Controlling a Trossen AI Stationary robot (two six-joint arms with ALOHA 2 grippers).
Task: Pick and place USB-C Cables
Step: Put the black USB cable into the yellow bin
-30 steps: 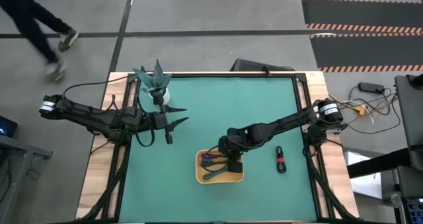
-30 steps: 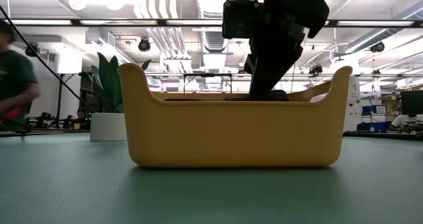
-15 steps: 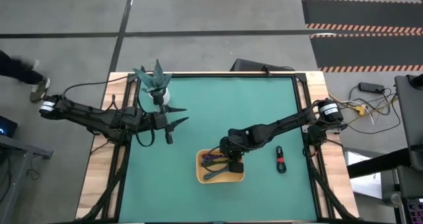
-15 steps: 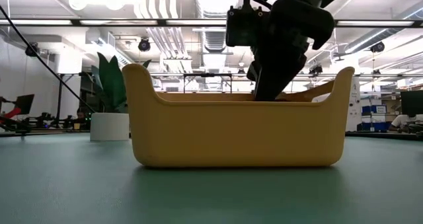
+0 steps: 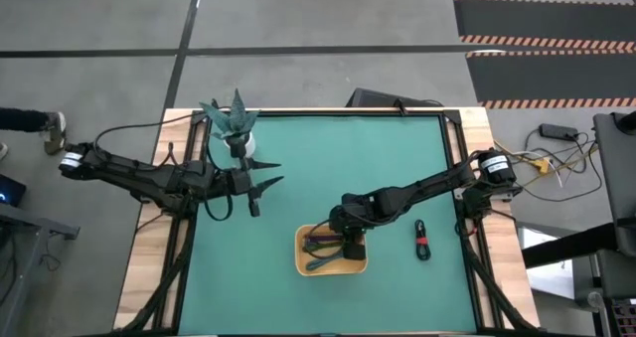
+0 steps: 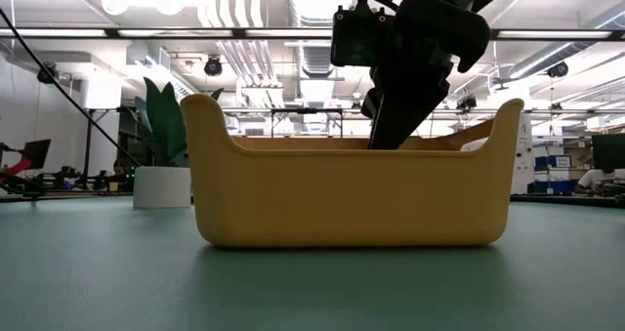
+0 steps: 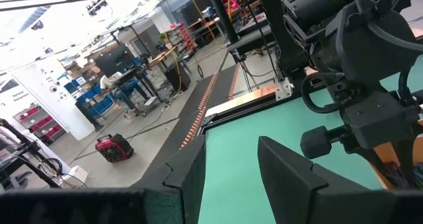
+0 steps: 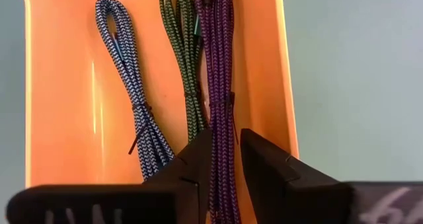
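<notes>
The orange tray [image 5: 303,262] sits on the green mat. Three cable bundles lie lengthwise on its floor: a blue-white one [image 8: 129,98], a green one [image 8: 185,72] and a purple one [image 8: 219,72]. No teal bundle shows. The black cable with a red band [image 5: 421,240] lies on the mat to the tray's right. My right gripper [image 8: 226,158] hangs over the tray's right half, pointing down. It is narrowly open, with the purple cable running below the gap. In the low view the tray wall [image 6: 342,194] hides its fingertips. My left gripper [image 5: 260,186] hovers open near the plant.
A potted artificial plant [image 5: 236,126] stands at the table's far left, close to my left gripper. Bare green mat lies around the tray on all sides. Wooden table borders [image 5: 149,267] frame the mat. A person's foot [image 5: 52,133] shows on the floor beyond the table's left side.
My right gripper has sunk a little inside the tray. The tray has shifted slightly sideways on the mat. A person has walked off past the table's left side.
</notes>
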